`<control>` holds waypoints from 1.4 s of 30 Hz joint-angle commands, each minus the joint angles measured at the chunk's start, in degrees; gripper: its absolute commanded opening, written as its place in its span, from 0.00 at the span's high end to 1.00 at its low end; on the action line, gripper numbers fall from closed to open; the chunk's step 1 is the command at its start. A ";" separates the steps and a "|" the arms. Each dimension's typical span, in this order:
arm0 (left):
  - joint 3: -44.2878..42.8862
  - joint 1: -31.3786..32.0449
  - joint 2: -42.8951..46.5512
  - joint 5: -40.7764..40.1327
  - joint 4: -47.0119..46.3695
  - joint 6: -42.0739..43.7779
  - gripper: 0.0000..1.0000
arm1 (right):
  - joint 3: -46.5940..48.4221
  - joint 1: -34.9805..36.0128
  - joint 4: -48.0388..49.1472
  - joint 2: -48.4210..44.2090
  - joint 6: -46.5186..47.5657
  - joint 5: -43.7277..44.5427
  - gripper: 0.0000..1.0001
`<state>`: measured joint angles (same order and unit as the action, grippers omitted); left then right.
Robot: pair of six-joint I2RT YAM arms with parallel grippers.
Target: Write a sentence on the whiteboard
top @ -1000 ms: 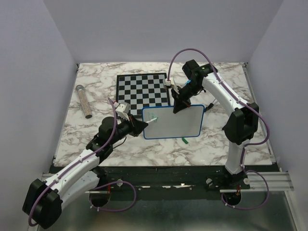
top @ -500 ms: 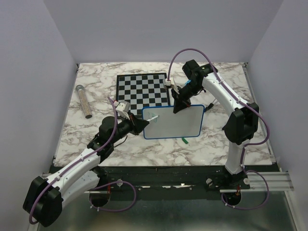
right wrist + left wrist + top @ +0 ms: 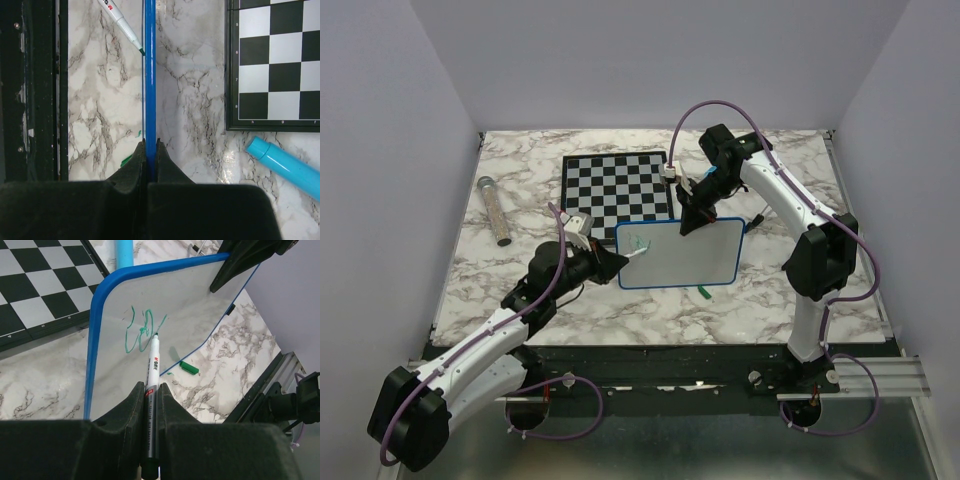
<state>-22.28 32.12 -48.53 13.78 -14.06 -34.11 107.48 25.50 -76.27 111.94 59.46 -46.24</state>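
Your board [image 3: 680, 252] sits just right of the table's [image 3: 520, 290] middle, closer to the near edge than the far one. The right gripper [image 3: 692, 222] has its jaws pinched tight on the blue rim of the far edge, at about that edge's midpoint. In the right wrist view you see the board edge-on as a thin blue line [image 3: 149, 75] running straight out from between the fingers [image 3: 135, 165]. The left gripper [image 3: 150, 390] comes in from the board's left side, jaws clamped on a pen [image 3: 152, 365] whose tip touches the white face. The writing [image 3: 142, 330] is only a few green loops in the board's far-left corner, so the rest of the face, towards its right and near edges, is blank. The chequer board [image 3: 616, 186] lies towards the far edge, and its near-right corner is just behind the middle of the board's far edge. A blue pen [image 3: 282, 165] lies close by that corner. A green cap [image 3: 703, 292] lies on the marble just off the board's near edge. A tube [image 3: 494, 209] lies well apart, by the left edge. Between the board and the right edge there is a black tool with a thin metal rod
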 commanded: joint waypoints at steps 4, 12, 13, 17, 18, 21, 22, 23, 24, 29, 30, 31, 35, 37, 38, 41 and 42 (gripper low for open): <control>-0.66 -0.04 -1.03 -0.69 2.38 0.80 1.00 | -0.96 0.43 -3.80 0.65 1.97 -0.17 1.00; -1.36 -0.04 -3.15 0.02 0.01 0.27 1.00 | -0.87 0.43 -3.89 0.47 2.06 -0.17 1.00; -1.53 -0.04 -3.32 0.02 -0.26 0.27 1.00 | -0.87 0.43 -3.89 0.56 2.06 -0.17 0.99; -2.94 -0.13 -3.67 -0.42 -0.70 0.36 1.00 | -0.87 0.43 -3.89 0.56 2.06 -0.17 0.99; -3.55 -0.13 -3.85 -0.42 -0.96 0.27 1.00 | -0.96 0.43 -3.89 0.47 2.06 -0.17 0.99; -4.87 -0.13 -4.55 -0.60 -1.31 0.62 1.00 | -0.87 0.43 -3.97 0.56 2.15 -0.17 0.99; -5.22 -0.21 -4.73 -0.60 -1.32 0.88 1.00 | -0.96 0.43 -3.97 0.56 2.15 -0.17 1.00; -5.57 -0.13 -5.25 -0.60 -1.32 0.97 1.00 | -0.87 0.43 -3.97 0.47 2.15 -0.17 1.00; -6.36 -0.21 -5.52 -0.60 -1.40 1.15 1.00 | -0.96 0.43 -3.97 0.56 2.15 -0.17 0.99; -8.12 -0.39 -6.66 -0.34 -1.84 1.59 1.00 | -0.96 0.43 -3.97 0.47 2.15 -0.25 0.99; -8.56 -0.39 -6.84 0.10 -1.93 1.68 1.00 | -1.05 0.43 -3.89 0.56 2.15 -0.26 1.00; -8.57 -0.39 -6.84 0.45 -1.93 1.59 1.00 | -1.05 0.43 -3.89 0.56 2.15 -0.17 1.00; -6.99 -0.39 -5.53 3.70 -2.19 1.15 1.00 | -0.96 0.43 -4.06 0.47 2.24 -0.08 0.99; -5.32 -0.39 -4.65 4.15 -2.28 0.45 1.00 | -0.96 0.43 -3.97 0.65 2.24 -0.08 0.99; -4.71 -0.39 -3.77 4.41 -2.28 0.27 1.00 | -1.05 0.43 -4.06 0.56 2.24 -0.08 1.00; -3.12 -0.39 -2.71 5.03 -1.76 -0.08 1.00 | -0.96 0.34 -4.06 0.82 2.24 -0.17 0.99; -2.86 -0.30 -2.71 5.20 -1.58 -0.08 1.00 | -0.96 0.43 -4.06 0.91 2.24 -0.17 1.00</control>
<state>-27.00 32.21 -52.69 17.21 -14.98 -33.93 107.48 25.50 -76.36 111.94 59.64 -46.28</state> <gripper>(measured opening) 0.185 0.037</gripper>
